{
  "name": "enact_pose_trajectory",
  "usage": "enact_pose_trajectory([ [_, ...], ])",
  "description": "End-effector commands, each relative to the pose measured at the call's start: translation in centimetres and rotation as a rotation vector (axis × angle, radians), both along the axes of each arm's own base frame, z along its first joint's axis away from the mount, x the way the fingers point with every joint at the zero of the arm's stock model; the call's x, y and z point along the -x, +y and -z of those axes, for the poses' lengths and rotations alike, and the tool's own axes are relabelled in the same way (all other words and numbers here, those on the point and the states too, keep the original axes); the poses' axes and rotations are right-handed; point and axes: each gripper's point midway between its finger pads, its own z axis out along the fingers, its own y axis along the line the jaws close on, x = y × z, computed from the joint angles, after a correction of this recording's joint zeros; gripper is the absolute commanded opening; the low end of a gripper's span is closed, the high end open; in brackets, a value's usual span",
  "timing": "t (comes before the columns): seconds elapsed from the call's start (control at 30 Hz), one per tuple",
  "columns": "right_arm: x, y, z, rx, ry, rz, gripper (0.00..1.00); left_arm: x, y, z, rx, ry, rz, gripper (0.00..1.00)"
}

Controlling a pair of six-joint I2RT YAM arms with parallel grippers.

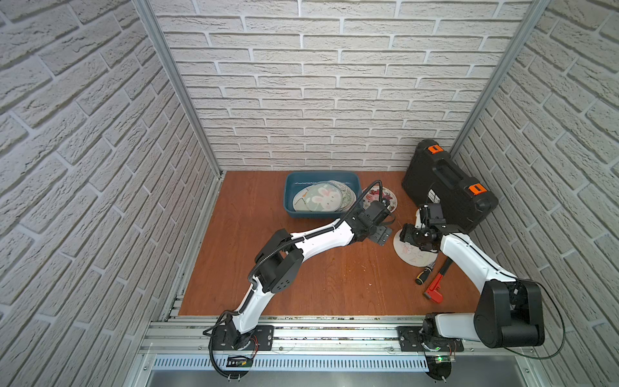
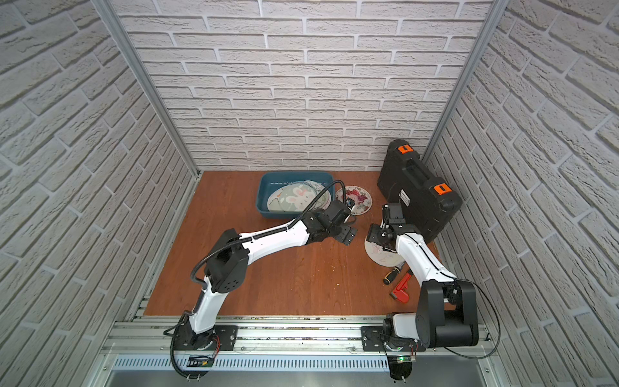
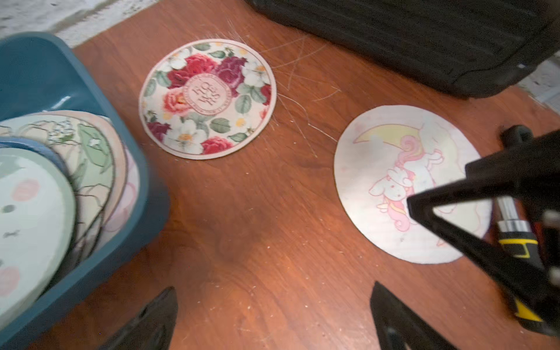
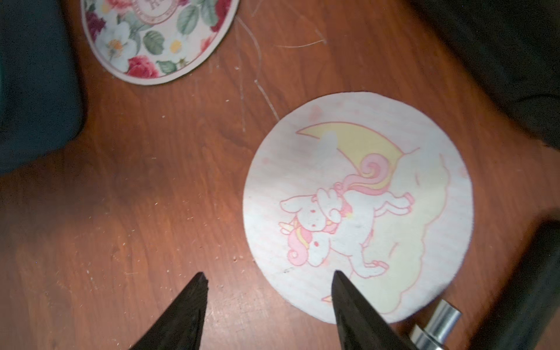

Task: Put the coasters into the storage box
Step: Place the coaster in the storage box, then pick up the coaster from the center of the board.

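The teal storage box point(image 1: 288, 197) point(image 3: 100, 100) stands at the back of the table with several coasters point(image 1: 323, 198) point(image 3: 91, 151) stacked in it, a bunny one on top. A rose coaster point(image 1: 390, 196) point(image 3: 207, 98) point(image 4: 157, 39) lies flat just right of the box. A unicorn coaster point(image 1: 415, 256) point(image 3: 394, 169) point(image 4: 357, 206) lies flat nearer the front right. My left gripper point(image 1: 382, 234) point(image 3: 274, 286) hovers open over bare wood between the two coasters, holding nothing. My right gripper point(image 1: 407, 236) point(image 4: 268, 274) is open and empty, one tip over the unicorn coaster's edge, the other over bare table.
A black case with orange latches point(image 1: 449, 187) stands at the back right, close behind my right gripper. A screwdriver point(image 1: 425, 273) point(image 4: 436, 324) touches the unicorn coaster's near edge, and a red pipe wrench point(image 1: 435, 288) lies beside it. Brick walls close in three sides.
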Motion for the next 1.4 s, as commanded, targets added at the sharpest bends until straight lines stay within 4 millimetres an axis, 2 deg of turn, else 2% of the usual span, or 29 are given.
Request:
enact_pose_trajectory([
  [0.0,1.1,-1.8,0.2,-0.002,0.015,0.056,0.67,0.4,-1.9,2.0,0.067,0.062,0.032,0.98],
  [0.2,1.7,-5.1,2.2,-0.080,0.050,0.184,0.67,1.0,-4.0,4.4,0.091,0.129,0.076,0.98],
  [0.4,1.9,-6.4,3.9,-0.079,0.086,0.234,0.67,1.5,-5.5,6.2,0.103,0.180,0.099,0.98],
  [0.7,2.0,-8.0,5.7,-0.078,0.136,0.296,0.67,1.8,-7.5,7.1,0.152,0.216,0.132,0.98],
  [0.87,2.1,-8.0,6.6,-0.087,0.161,0.292,0.67,2.3,-8.5,7.8,0.171,0.252,0.156,0.98],
  [1.1,1.5,-6.6,7.7,-0.162,0.174,0.250,0.66,2.8,-9.1,9.0,0.184,0.299,0.171,0.98],
  [1.37,0.6,-4.9,7.7,-0.197,0.161,0.187,0.66,3.5,-9.9,9.9,0.221,0.358,0.185,0.98],
])
